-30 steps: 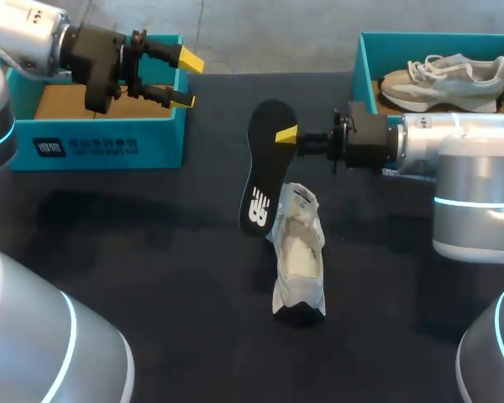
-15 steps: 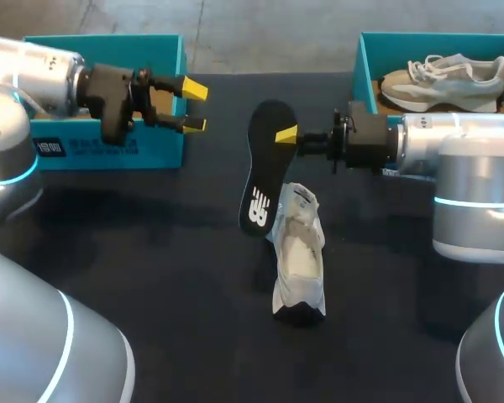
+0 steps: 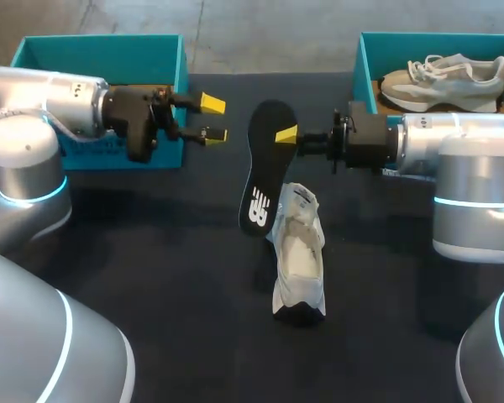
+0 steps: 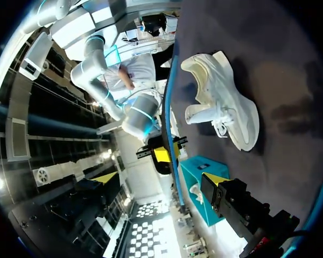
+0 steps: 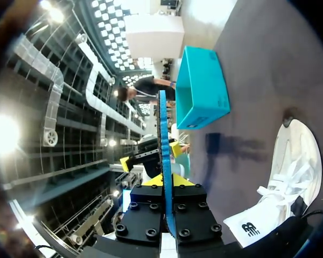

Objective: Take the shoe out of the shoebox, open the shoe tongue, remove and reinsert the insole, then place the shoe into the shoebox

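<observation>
A black insole point(image 3: 265, 168) hangs tilted above the table, and my right gripper point(image 3: 287, 134) is shut on its upper edge. In the right wrist view the insole point(image 5: 162, 134) shows edge-on, clamped between that gripper's point(image 5: 164, 185) fingers. The white shoe point(image 3: 299, 252) lies on the dark table just under the insole's lower end, its opening facing up. My left gripper point(image 3: 214, 119) is open in the air, left of the insole and a short gap from it. In the left wrist view the shoe point(image 4: 223, 102) lies beyond the open left gripper point(image 4: 161, 179).
A teal shoebox point(image 3: 97, 50) stands at the back left, partly behind my left arm. A second teal box point(image 3: 365, 63) at the back right holds a grey-white shoe point(image 3: 443, 77). The table point(image 3: 168, 269) is dark.
My left arm has swung rightward from over the left shoebox toward the insole, gripper still open. The right arm, insole and shoe have not moved.
</observation>
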Robot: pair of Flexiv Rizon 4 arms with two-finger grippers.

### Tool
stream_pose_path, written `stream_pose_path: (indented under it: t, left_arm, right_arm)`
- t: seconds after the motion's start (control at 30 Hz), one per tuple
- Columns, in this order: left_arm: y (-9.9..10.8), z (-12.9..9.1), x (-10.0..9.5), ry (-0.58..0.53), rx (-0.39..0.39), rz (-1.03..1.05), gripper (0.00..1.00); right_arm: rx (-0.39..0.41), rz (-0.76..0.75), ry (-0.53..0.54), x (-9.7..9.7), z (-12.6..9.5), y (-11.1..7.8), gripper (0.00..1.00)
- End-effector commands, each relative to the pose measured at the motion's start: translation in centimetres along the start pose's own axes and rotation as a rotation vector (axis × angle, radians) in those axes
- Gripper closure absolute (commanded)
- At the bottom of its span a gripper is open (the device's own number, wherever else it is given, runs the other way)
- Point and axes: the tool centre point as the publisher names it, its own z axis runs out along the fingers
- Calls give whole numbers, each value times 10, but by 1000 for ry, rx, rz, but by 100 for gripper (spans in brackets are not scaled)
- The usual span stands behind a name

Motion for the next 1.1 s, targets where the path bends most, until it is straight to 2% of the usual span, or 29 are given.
stream_pose_path:
  t: [0.03, 0.47, 0.53, 0.7, 0.77, 0.83, 1.0, 1.03, 1.1]
  left_arm:
    - [-2, 8, 2, 4, 0, 8, 0]
    - [-13, 16, 14, -10, -35, 21, 0]
    - [-13, 17, 16, -17, -39, 25, 4]
    - [-11, 25, 15, -25, -33, 29, 24]
    - [-10, 29, 16, -21, -24, 30, 25]
    - [-9, 32, 17, -26, -22, 21, 35]
    - [-9, 42, 19, -37, -11, 5, 40]
    - [-9, 45, 19, -38, -11, 4, 49]
    - [-8, 49, 20, -43, -10, -4, 52]
  right_arm:
    - [-3, 0, -1, 0, 1, -1, 100]
    - [-3, 0, -1, 0, 1, -1, 100]
    - [-3, 0, -1, 0, 1, -1, 100]
    - [-3, 0, -1, 0, 1, -1, 100]
    - [-3, 0, -1, 0, 1, -1, 100]
    - [-3, 0, -1, 0, 1, -1, 100]
    - [-3, 0, -1, 0, 1, -1, 100]
    - [-3, 0, -1, 0, 1, -1, 100]
    - [-3, 0, -1, 0, 1, -1, 100]
